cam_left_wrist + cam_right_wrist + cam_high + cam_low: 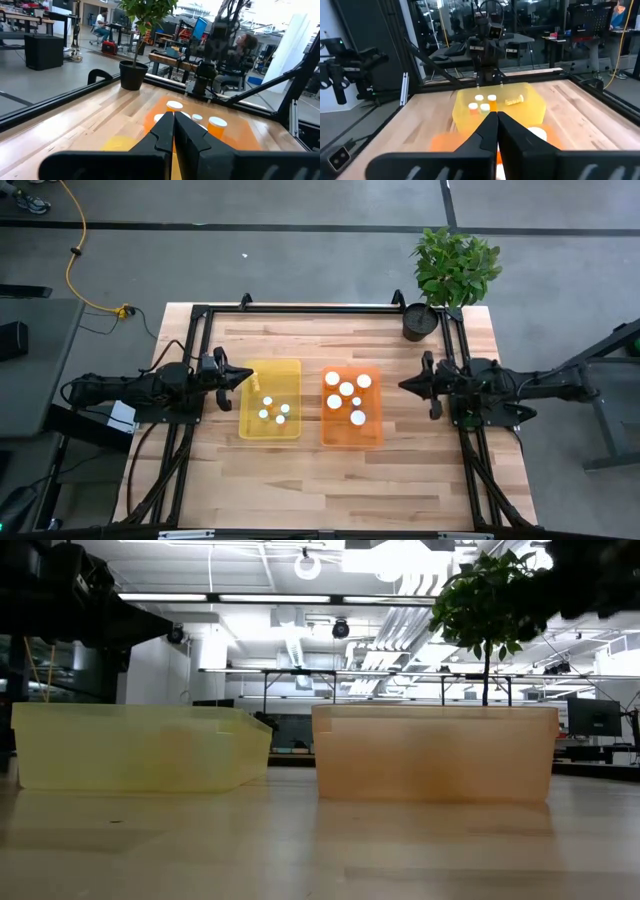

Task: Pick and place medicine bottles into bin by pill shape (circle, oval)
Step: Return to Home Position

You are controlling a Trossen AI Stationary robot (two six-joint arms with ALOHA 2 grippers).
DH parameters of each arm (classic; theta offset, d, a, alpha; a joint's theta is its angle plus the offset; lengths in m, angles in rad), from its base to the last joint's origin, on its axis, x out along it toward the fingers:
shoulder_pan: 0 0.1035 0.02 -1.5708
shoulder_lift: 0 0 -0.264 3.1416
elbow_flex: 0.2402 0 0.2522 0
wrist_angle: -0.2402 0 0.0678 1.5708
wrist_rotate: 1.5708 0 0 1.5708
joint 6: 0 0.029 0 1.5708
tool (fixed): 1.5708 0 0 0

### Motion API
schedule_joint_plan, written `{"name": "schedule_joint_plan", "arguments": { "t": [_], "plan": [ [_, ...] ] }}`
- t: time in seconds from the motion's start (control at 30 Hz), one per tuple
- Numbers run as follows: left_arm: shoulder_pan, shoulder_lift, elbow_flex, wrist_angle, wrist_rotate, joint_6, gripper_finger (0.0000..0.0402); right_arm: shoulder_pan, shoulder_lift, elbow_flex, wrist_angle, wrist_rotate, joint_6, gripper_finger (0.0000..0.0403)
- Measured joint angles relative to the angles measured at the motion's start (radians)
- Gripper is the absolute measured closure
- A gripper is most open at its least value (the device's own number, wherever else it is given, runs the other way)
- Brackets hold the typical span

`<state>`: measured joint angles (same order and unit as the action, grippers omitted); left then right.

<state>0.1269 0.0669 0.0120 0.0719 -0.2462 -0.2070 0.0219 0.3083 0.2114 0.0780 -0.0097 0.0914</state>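
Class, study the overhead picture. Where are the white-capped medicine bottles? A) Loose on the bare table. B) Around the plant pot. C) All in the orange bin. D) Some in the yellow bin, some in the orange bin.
D: medicine bottles sit in both the yellow bin and the orange bin; the left gripper and right gripper wait at either side.

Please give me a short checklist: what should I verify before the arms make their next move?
1. Left gripper shut, holding nothing: ok.
2. Right gripper shut, holding nothing: ok.
3. No medicine bottles on the table outside the yellow bin and orange bin: ok.
4. All upright in the yellow bin: not ok, one yellowish piece lies flat.
5. Sorted by pill shape: cannot tell.
6. Plant pot apart from right arm: ok.
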Motion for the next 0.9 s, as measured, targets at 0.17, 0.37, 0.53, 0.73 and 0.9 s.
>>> {"name": "schedule_joint_plan", "arguments": {
  "t": [0.17,0.37,0.53,0.73,0.9],
  "plan": [
    [0.0,0.0,0.0,0.0,0.0,0.0,0.0398,-0.005,-0.12,-0.161,0.108,0.009,0.007,0.0402],
    [0.0,0.0,0.0,0.0,0.0,0.0,0.0398,-0.008,-0.256,-0.201,-0.05,0.018,0.005,0.0402],
    [0.0,0.0,0.0,0.0,0.0,0.0,0.0398,-0.01,-0.262,-0.199,-0.068,0.011,-0.115,0.0402],
    [0.0,0.0,0.001,0.0,0.0,0.0,0.0398,-0.011,-0.235,-0.199,-0.07,0.012,-0.178,0.0402],
    [0.0,0.0,0.001,0.0,0.0,0.0,0.0398,-0.011,-0.236,-0.199,-0.07,0.012,-0.04,0.0402]
  ]
}}
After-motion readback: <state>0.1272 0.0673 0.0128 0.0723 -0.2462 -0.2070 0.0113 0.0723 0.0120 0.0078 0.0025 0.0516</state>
